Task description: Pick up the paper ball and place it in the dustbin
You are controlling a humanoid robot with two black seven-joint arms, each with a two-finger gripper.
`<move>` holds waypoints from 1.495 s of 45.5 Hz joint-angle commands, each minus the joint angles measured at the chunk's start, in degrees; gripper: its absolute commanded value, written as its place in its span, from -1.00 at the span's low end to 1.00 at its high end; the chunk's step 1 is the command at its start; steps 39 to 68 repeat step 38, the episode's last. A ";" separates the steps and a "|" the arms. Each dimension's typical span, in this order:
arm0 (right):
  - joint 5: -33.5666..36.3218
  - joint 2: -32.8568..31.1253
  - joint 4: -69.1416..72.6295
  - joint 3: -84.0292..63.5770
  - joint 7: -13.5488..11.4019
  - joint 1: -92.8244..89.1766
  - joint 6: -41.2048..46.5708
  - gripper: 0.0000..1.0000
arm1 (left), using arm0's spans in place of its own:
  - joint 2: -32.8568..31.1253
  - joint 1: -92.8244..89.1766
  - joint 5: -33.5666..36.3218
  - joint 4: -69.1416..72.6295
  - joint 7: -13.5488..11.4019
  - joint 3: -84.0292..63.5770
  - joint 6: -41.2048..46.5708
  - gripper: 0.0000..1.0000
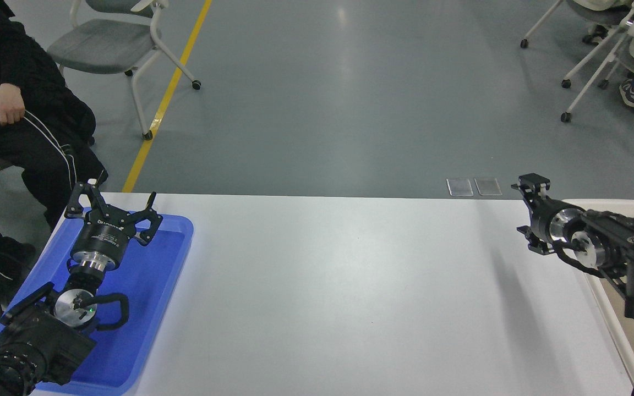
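from the head view, the white table (350, 297) fills the lower half, grey floor beyond it. at about 8 o'clock a shallow blue tray (152, 286) sits on the table's left end, and the left arm lies parked over it, its left gripper (112, 208) pointing toward 12 o'clock with the fingers spread wide and nothing between them.

at 3 o'clock the right arm comes in from the right edge, raised above the table's far right corner and pointing toward 9 o'clock. the right gripper (530, 214) shows a short upper finger and a lower one set apart, but from this angle i cannot tell how wide the gap is or whether anything sits in it.

under that arm, at 4 o'clock, the dustbin (614, 324) stands against the table's right end; only its cream rim and a strip of beige inside show. the paper ball is nowhere visible on the table, in the tray or in the part of the bin i can see.

at 10 o'clock a person in black sits with a hand (7, 107) on the lap. wheeled chairs (113, 49) stand at 11 and 1 o'clock.
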 commanded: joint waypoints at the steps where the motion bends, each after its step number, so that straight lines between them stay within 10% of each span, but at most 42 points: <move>1: 6.09 4.03 1.48 9.83 6.91 -1.70 -0.12 1.00 | 0.00 0.00 0.00 0.01 -0.01 0.00 0.00 1.00; 15: 19.36 9.30 2.09 13.61 24.67 -8.29 1.72 1.00 | 0.00 0.00 0.00 0.01 -0.01 0.00 0.00 1.00; 22: 19.80 11.33 2.45 13.70 28.98 -10.93 2.16 1.00 | 0.00 0.00 0.00 0.01 -0.01 0.00 0.00 1.00; 68: 18.57 11.77 2.97 13.43 29.60 -14.09 2.25 1.00 | 0.00 0.00 0.00 0.01 -0.01 0.00 0.00 1.00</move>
